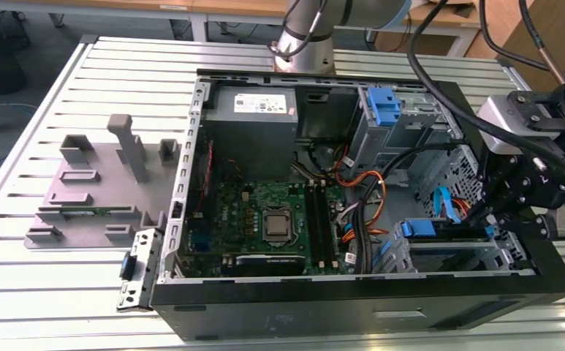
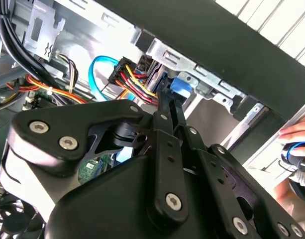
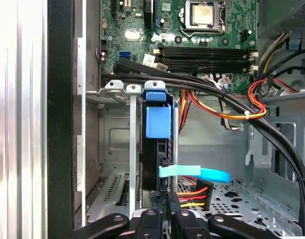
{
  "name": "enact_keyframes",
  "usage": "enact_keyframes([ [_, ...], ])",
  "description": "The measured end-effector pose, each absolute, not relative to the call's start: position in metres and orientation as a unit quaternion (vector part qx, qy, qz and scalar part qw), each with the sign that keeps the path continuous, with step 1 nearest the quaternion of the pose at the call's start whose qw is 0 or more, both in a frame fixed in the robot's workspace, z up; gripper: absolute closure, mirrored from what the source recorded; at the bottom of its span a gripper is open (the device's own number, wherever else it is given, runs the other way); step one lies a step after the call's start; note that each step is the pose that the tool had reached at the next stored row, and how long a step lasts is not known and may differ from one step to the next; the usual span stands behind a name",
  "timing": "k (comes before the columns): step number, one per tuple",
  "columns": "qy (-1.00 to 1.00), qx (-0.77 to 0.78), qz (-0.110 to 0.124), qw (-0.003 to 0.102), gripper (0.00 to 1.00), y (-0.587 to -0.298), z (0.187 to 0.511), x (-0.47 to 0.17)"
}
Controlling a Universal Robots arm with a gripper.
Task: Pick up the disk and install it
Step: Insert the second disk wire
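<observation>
The disk (image 3: 157, 149) stands on edge in the drive cage (image 1: 457, 252) at the near right corner of the open case (image 1: 360, 307) on the table (image 1: 116, 66), blue rail tab (image 3: 157, 121) showing. The tool (image 3: 164, 211) sits right at the disk's rear edge by the cable plug (image 3: 194, 194). Its fingers (image 2: 164, 107) look pressed close together on that edge, though I cannot tell for certain.

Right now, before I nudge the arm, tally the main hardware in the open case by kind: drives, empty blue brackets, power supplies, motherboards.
disk, standing on edge in the drive bay: 1
empty blue bracket: 1
power supply: 1
motherboard: 1
Total: 4
</observation>
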State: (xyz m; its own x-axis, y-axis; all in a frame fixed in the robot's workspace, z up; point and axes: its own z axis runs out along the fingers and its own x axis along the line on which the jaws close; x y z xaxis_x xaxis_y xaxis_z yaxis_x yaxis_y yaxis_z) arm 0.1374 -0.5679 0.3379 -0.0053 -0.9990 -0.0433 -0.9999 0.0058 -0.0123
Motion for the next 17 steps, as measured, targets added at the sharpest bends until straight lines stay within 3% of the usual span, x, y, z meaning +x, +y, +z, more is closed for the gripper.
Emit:
enact_keyframes([
  [17,0.714,-0.700,0.009,0.019,0.84,-0.5636,0.3355,0.1337],
])
